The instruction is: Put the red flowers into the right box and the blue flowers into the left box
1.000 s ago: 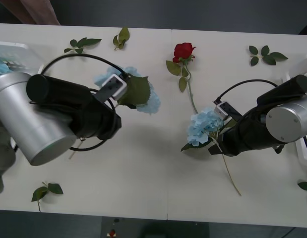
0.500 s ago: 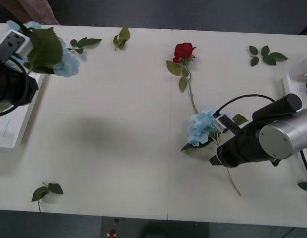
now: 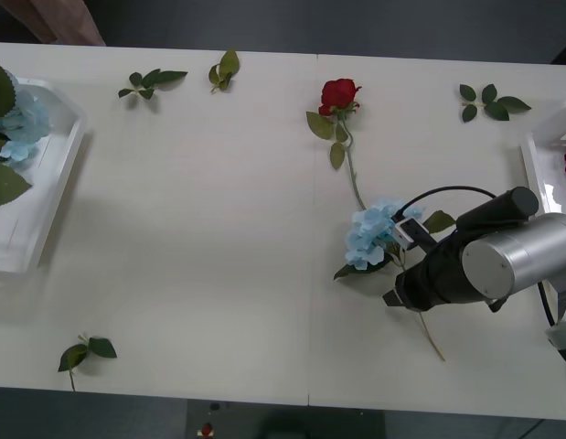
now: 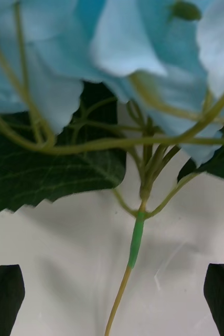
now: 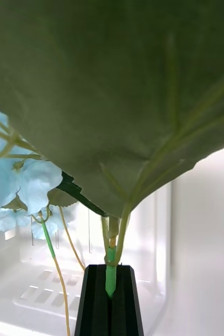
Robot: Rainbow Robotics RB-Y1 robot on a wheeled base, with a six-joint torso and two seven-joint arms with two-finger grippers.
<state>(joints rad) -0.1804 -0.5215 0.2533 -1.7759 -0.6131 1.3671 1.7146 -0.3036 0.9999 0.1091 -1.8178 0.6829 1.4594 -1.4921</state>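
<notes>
Seemingly to drop it there, the left hand (image 5: 110, 302) pinches a blue flower's stem (image 5: 109, 275) over the left box (image 5: 143, 252), while the right hand (image 4: 112, 299) straddles, wide open, another flower's stem (image 4: 136, 239) on the tabletop (image 3: 218, 229).

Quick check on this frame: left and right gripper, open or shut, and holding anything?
Left gripper: jaws shut on a blue flower's stem, over the left box.
Right gripper: jaws open, straddling the stem of the blue flower on the table.

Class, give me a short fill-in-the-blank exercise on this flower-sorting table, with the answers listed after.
1. The right gripper straddles a pale-blue hydrangea's thin stem with fingers ____.
2. The left gripper is ____ on a green stem.
3. The red rose lies on the white ____.

Answers: open; shut; table
</notes>
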